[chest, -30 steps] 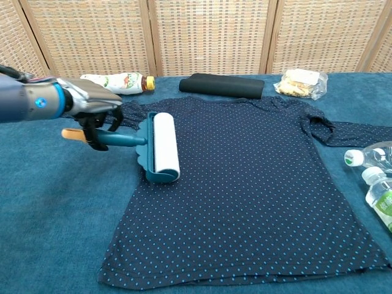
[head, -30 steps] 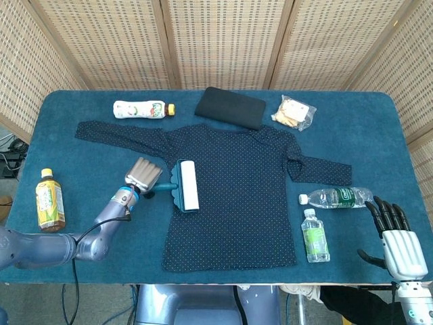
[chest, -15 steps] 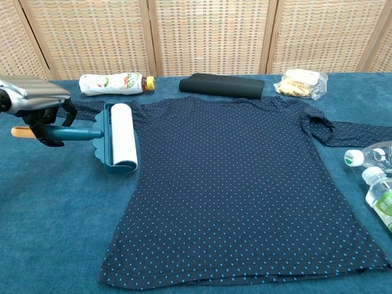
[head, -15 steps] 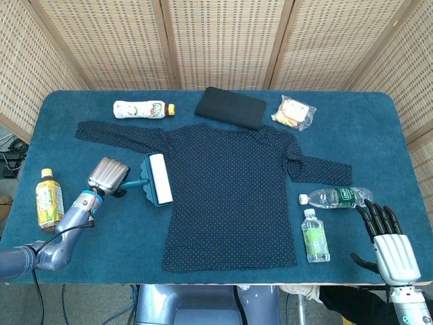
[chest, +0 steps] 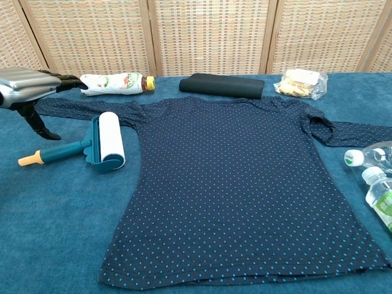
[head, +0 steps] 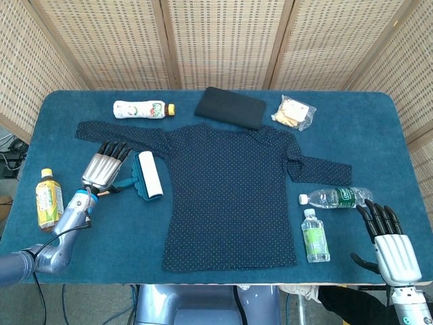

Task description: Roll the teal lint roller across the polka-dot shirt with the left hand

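Note:
The teal lint roller (head: pixel 147 176) (chest: pixel 104 142) lies on the table at the shirt's left edge, its white roll just below the sleeve and its orange-tipped handle pointing left. The navy polka-dot shirt (head: pixel 230 189) (chest: pixel 245 177) is spread flat in the middle of the table. My left hand (head: pixel 103 167) (chest: pixel 27 92) hovers just left of the roller with its fingers stretched out and nothing in it. My right hand (head: pixel 390 244) hovers at the table's front right corner, fingers apart and empty.
A white drink bottle (head: pixel 142 109), a black folded cloth (head: pixel 230 107) and a snack bag (head: pixel 293 112) lie along the back. A tea bottle (head: pixel 49 200) stands at the left. Two water bottles (head: pixel 335 198) (head: pixel 314 235) lie right of the shirt.
My left hand has dragged the roller left off the shirt, set it down and let go. Its fingers have opened. The right hand has barely moved.

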